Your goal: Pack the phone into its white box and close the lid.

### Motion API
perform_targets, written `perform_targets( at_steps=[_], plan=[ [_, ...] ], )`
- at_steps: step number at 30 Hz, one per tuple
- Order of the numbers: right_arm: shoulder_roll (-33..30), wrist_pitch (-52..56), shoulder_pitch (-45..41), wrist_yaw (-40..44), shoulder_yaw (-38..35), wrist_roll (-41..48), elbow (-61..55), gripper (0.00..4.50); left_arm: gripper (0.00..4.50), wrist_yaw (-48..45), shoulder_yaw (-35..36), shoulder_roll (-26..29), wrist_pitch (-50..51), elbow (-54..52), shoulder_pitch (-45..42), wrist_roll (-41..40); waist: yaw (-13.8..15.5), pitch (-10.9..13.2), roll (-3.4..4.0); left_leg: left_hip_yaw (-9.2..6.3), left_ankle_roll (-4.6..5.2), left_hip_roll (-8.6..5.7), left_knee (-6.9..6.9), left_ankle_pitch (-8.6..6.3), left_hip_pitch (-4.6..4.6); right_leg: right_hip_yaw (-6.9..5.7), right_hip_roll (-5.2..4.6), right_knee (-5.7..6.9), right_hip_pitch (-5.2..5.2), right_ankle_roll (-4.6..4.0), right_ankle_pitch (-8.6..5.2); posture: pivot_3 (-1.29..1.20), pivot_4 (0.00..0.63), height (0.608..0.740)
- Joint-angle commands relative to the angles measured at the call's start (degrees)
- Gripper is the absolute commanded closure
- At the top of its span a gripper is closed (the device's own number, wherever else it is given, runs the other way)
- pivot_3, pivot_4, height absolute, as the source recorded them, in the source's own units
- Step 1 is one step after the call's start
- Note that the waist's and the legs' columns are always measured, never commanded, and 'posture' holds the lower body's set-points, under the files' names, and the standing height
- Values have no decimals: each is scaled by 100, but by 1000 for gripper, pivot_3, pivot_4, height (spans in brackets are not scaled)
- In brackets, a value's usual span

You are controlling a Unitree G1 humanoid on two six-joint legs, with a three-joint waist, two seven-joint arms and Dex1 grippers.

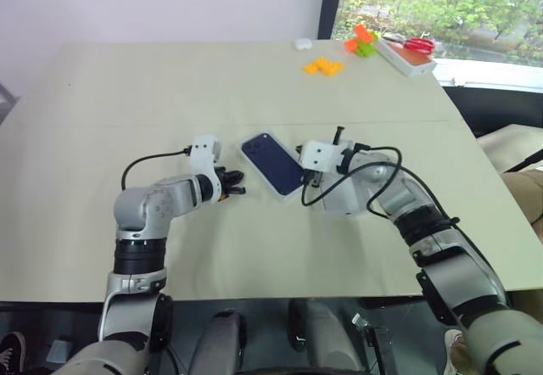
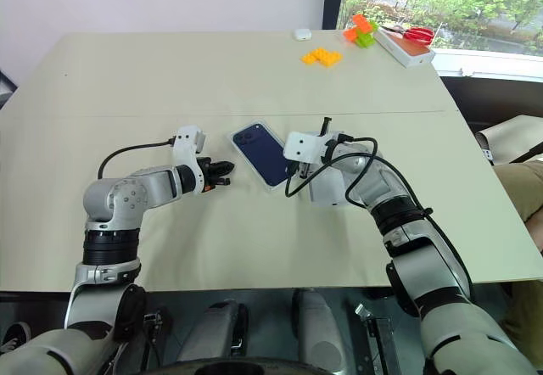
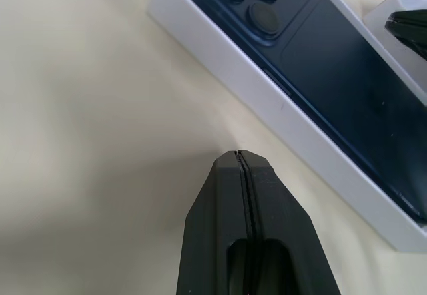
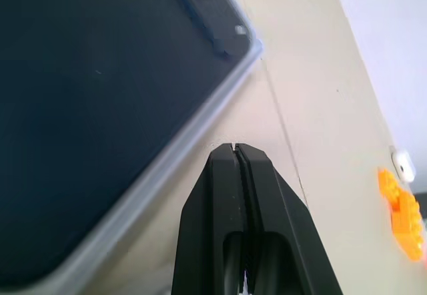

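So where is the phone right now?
In the left eye view the phone lies camera side up inside the white box, mid-table between the two shut grippers: left gripper on its left, right gripper at its right edge.

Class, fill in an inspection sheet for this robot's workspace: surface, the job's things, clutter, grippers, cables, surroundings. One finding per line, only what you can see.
Surface: pale beige table, a faint seam line running across it.
Job's things: the phone lies back up inside the white box, camera cluster showing; lid position cannot be told.
Clutter: orange blocks, orange and green blocks, a small white item, a flat white box with a red object on it, all at the far edge.
Grippers: left gripper shut, empty, beside the box; right gripper shut, empty, at the box's edge.
Cables: black cable looping at each wrist.
Surroundings: window with greenery beyond.
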Motion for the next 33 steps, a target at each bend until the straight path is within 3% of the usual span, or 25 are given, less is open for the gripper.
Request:
perform_targets(
  at_steps=[1,13,20,25,33],
  plan=[
    [-100,-166,-128,-17,55,-147,-51,4440,4500,-100,-273,60,-248,-81,-81,212,4,0,0,0,0,-1,0,0,1,0,0,0,1,0,0,0,150,740],
    [-361,-466,120,360,556,-695,-177,4440,4500,-123,-540,-103,-382,-72,-55,517,9,-7,-4,0,5,-2,0,-3,18,-2,1,-4,24,0,0,0,150,740],
    [-356,-193,326,1230,336,-50,-880,4440,4500,-188,-482,-18,-406,-20,-71,604,-7,-6,-4,0,15,2,-11,-9,85,-10,9,-28,90,2,-2,0,150,740],
    [-273,524,667,2007,146,771,-1818,4440,4500,-491,-464,435,-283,-214,63,583,-24,-6,-3,0,15,6,-11,-10,86,-9,14,-27,89,2,-2,0,150,740],
    [-335,1050,1004,2366,184,1078,-2653,4440,4500,-950,-423,1100,80,-661,305,420,2,-6,-2,-1,16,8,-11,-10,85,-11,12,-27,89,2,-2,0,150,740]
  ],
)
